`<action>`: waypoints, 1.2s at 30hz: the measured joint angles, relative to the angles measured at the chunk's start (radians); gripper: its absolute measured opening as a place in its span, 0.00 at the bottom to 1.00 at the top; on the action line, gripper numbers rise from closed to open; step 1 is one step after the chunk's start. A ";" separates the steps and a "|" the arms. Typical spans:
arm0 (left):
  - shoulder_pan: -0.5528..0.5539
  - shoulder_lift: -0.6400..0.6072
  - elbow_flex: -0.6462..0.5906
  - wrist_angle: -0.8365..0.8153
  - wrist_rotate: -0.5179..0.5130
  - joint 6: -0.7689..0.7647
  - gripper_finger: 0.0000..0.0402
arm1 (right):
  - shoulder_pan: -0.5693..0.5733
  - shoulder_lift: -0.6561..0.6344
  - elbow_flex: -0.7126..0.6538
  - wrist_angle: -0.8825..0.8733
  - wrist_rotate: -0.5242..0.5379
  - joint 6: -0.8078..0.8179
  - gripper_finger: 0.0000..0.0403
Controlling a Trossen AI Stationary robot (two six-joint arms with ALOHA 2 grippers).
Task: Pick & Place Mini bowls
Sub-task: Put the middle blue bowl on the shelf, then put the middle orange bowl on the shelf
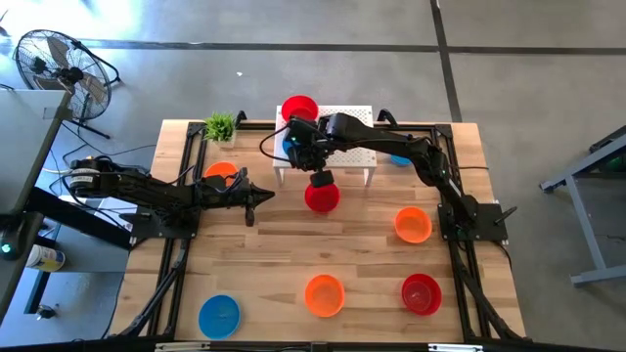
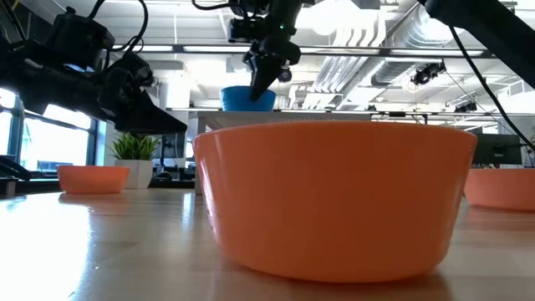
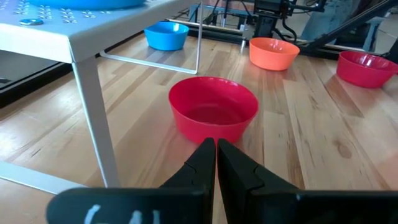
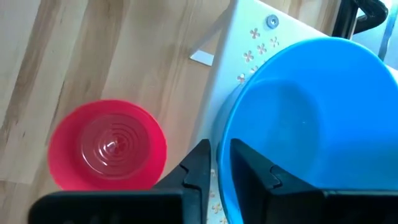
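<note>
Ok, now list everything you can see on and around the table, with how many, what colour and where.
red bowls: 3, red; on the stand's back corner, on the table in front of the stand, front right
orange bowls: 3, orange; left side, right side, front centre
blue bowls: 3, blue; on the stand, right of the stand, front left
stand: 1, white, perforated; back centre
plant: 1, green; back left
table: 1, light wood
fan: 1, dark; on the floor beyond the left side
left gripper: 1, dark, shut; left of centre
right gripper: 1, dark; at the rim of the blue bowl on the stand
</note>
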 joint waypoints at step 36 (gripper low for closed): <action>0.000 0.000 0.000 -0.027 0.013 -0.004 0.04 | 0.190 -0.502 -0.632 0.463 -0.079 0.234 0.03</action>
